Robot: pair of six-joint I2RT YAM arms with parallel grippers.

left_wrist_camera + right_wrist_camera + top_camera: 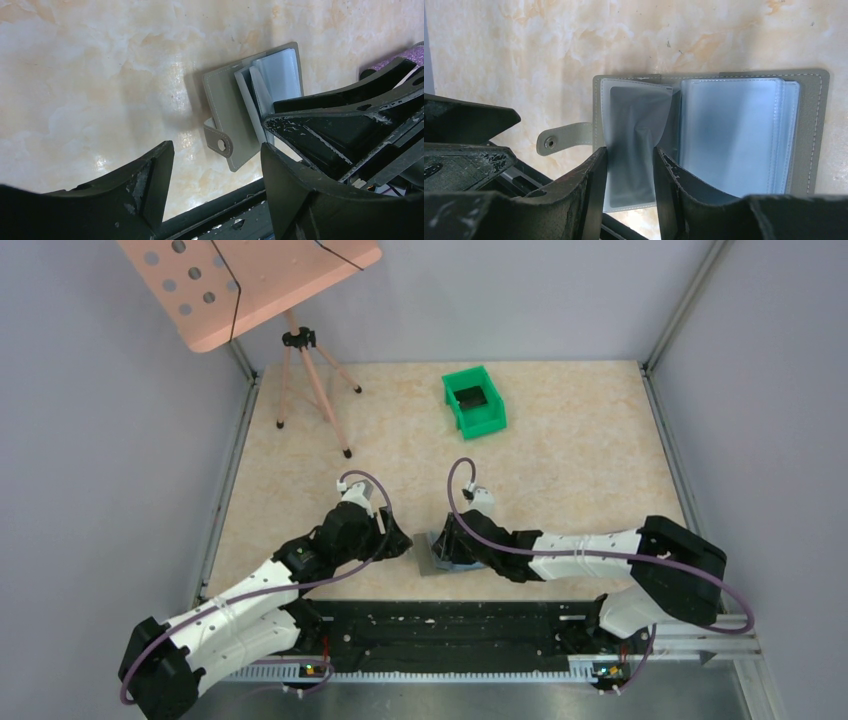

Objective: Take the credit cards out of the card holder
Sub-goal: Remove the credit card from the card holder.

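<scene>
Position of task item: we find the card holder point(436, 560) lying open and flat on the desk point(580, 480), near the front edge at 6 o'clock in the top view, between the two arms
Lie of the holder: in the right wrist view the opened covers run from 9 to 3 o'clock and the fold runs 12 to 6; the snap tab point(559, 142) sticks out at 9 o'clock
Contents: pale blue sleeves point(734, 135) are stacked on the 3 o'clock half; the pocket point(605, 115) on the 9 o'clock half shows a grey insert point(631, 140), which we judge may be a card but cannot confirm
Right tool point(629, 150): jaws a narrow gap apart, set over the near edge of that pocket, which shows through the gap; we see nothing clamped, and cannot tell whether the fingers touch the pocket
Left tool point(216, 146): jaws wide apart and empty; in its own view the holder lies toward 1 o'clock, tab end nearest, apart from both fingers
Governing relation: the pocket opens toward 3 o'clock in the right wrist view, toward the fold, so we judge a draw would run along the 9 to 3 line
Nearer arm: the right, directly over the holder; the left stands just beside it at 9 o'clock in the top view
Risk noted: with the holder unpinned, a pull may drag the whole item
</scene>
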